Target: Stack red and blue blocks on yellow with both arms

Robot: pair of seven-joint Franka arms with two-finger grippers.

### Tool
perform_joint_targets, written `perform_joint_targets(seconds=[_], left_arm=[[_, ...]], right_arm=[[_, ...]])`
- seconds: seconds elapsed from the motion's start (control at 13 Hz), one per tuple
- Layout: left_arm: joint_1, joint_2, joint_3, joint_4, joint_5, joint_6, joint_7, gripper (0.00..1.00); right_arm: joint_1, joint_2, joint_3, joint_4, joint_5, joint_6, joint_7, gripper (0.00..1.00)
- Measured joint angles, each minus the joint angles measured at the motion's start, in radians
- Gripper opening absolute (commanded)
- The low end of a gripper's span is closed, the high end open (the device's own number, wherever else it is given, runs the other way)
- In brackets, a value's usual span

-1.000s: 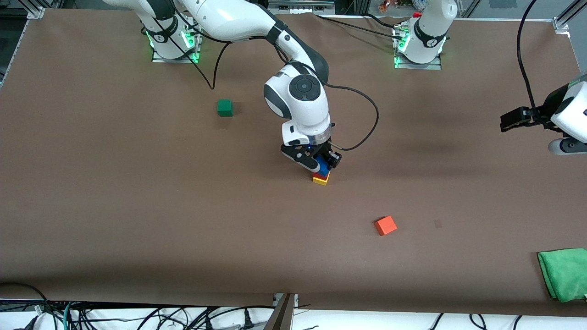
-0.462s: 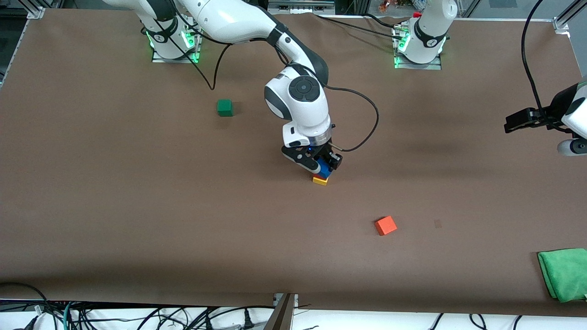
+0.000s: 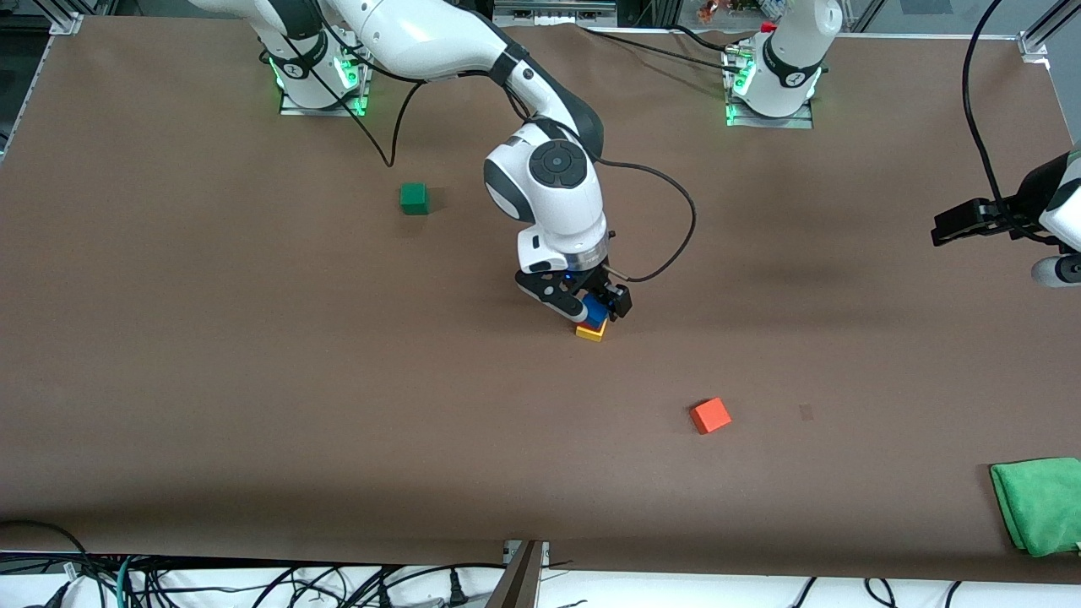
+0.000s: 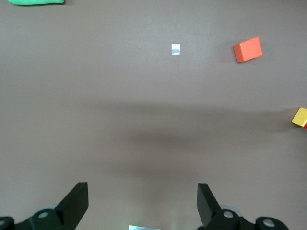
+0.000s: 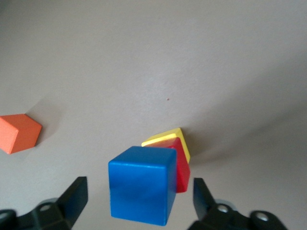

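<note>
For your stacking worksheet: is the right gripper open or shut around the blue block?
Open. In the right wrist view, the right gripper's fingers stand clear of the blue block.

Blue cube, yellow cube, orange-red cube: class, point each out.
blue cube (image 5: 140,190), right wrist view, front face.
yellow cube (image 3: 590,333), front view, visible side.
orange-red cube (image 3: 710,415), front view, top face.

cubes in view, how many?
5: green cube near the right arm's base; orange cube nearest the camera; blue on red on yellow, mid-table. None seem hidden.

High front view facing robots, wrist views looking down, sharing orange-red cube (image 3: 710,415).
</note>
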Motion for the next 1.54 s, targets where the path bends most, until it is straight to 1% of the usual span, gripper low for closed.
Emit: perform_joint_targets(seconds=[0.15, 0.31, 0.46, 0.62, 0.69, 0.77, 0.92, 1.0, 1.15, 1.23, 1.31, 1.38, 1.54], left_arm=[[0.0, 0.0, 0.001, 0.0, 0.0, 0.0, 0.0, 1.0], [0.0, 0.002, 0.001, 0.0, 0.0, 0.0, 0.0, 1.0], [0.0, 0.005, 0.001, 0.0, -0.001, 0.001, 0.0, 1.0], [0.001, 0.007, 0.002, 0.0, -0.001, 0.007, 0.0, 1.0], [0.001, 0.007, 0.003, 0.001, -0.001, 0.01, 0.0, 1.0], [0.001, 0.009, 0.003, 0.005, -0.001, 0.011, 0.0, 1.0], [0.001, 0.014, 0.003, 0.014, -0.001, 0.012, 0.0, 1.0], [0.001, 0.017, 0.003, 0.018, -0.001, 0.012, 0.0, 1.0], [0.001, 0.02, 0.003, 0.021, -0.001, 0.012, 0.0, 1.0], [0.001, 0.02, 0.003, 0.022, -0.001, 0.012, 0.0, 1.0], [0.001, 0.02, 0.003, 0.022, -0.001, 0.012, 0.0, 1.0], [0.001, 0.02, 0.003, 0.023, -0.001, 0.012, 0.0, 1.0], [0.0, 0.02, 0.003, 0.023, -0.001, 0.012, 0.0, 1.0]], right_arm=[[-0.029, -0.032, -0.004, 0.041, 0.0, -0.087, 0.0, 1.0], [-0.084, -0.116, -0.005, 0.063, 0.0, -0.197, -0.061, 1.0], [-0.163, -0.219, -0.008, 0.062, 0.006, -0.353, -0.224, 1.0], [-0.268, -0.299, -0.01, 0.034, 0.054, -0.465, -0.432, 1.0], [-0.323, -0.339, -0.011, -0.003, 0.073, -0.491, -0.541, 1.0], [-0.378, -0.39, -0.012, -0.064, 0.085, -0.504, -0.652, 1.0], [-0.47, -0.524, -0.019, -0.227, 0.09, -0.524, -0.884, 1.0], [-0.504, -0.603, -0.033, -0.317, 0.09, -0.55, -0.994, 1.0], [-0.529, -0.741, -0.101, -0.459, 0.086, -0.596, -1.165, 1.0], [-0.533, -0.797, -0.135, -0.513, 0.073, -0.603, -1.234, 1.0], [-0.536, -0.84, -0.151, -0.556, 0.044, -0.604, -1.273, 1.0], [-0.538, -0.873, -0.156, -0.59, 0.013, -0.603, -1.29, 1.0], [-0.537, -0.9, -0.151, -0.613, -0.033, -0.6, -1.326, 1.0]])
